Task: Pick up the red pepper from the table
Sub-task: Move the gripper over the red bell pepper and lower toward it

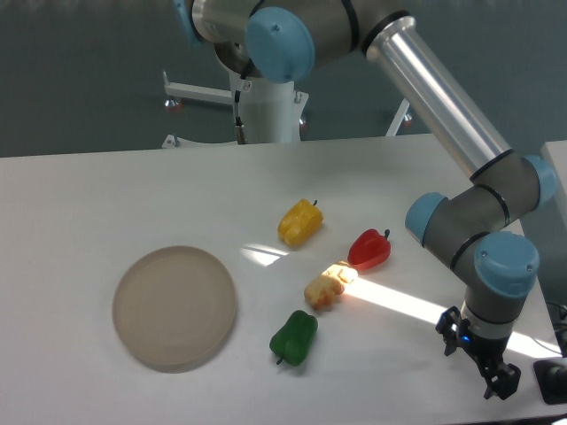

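Note:
The red pepper is small and glossy with a short dark stem. It lies on the white table, right of centre, at the edge of a bright sun patch. My gripper hangs near the table's front right corner. It is well to the right of the red pepper and nearer the camera, and it touches nothing. Its dark fingers are wide apart and hold nothing.
A yellow pepper lies left of the red one. A pale lumpy food piece sits just below-left of it in the sunlight. A green pepper lies nearer the front. A round beige plate is at the left. The arm's links cross above the table's right side.

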Tool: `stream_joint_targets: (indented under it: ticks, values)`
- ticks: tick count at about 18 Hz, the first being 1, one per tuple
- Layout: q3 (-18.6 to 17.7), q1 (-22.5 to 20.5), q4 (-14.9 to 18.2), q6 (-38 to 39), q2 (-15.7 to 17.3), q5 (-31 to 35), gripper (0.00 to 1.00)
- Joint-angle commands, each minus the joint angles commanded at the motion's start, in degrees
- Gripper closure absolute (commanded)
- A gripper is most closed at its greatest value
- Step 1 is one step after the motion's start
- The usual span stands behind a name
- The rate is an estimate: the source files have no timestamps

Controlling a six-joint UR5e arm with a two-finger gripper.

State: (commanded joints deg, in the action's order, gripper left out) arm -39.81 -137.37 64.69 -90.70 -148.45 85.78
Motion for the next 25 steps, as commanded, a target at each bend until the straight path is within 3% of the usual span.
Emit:
stream_joint_targets:
  ticks: [5, 10, 18, 25]
  values:
    - [-0.4, 0.1, 0.3, -0.1, 0.6, 0.1, 0.0]
    - [-6.1, 0.2, 0.4, 0.6, 4.6, 0.0, 0.0]
    - [-24.5, 0.7, 1.1, 4.7, 17.7, 0.2, 0.0]
    - [-34.9, 0.3, 4.1, 2.5, 26.1, 2.9, 0.0]
